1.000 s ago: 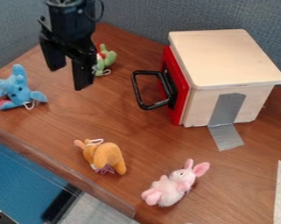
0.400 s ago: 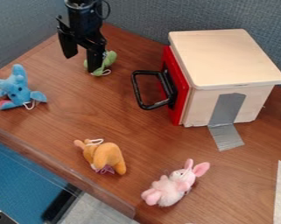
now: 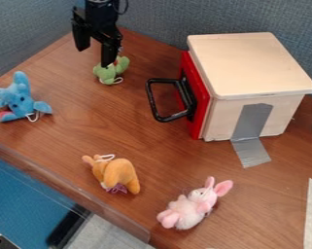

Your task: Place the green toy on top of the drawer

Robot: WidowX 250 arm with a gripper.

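- In the camera view, find the green toy (image 3: 107, 74) on the worktop (image 3: 158, 151), well apart from the drawer (image 3: 249, 63), off its handle (image 3: 152, 100) side.
- See the pincer (image 3: 95, 57) spread, pinching nothing, with one fingertip overlapping the toy's upper edge in view; contact impossible to tell.
- Judge the step in hand as lining up for the grasp, with lift and placing yet to do.
- Centre the gap over the toy's body before lowering, to avoid pressing a finger down on top.
- Close gently around the thick middle, likely soft and apt to slip if pinched by an edge.
- Lift above the drawer's top before crossing, clear of the handle.
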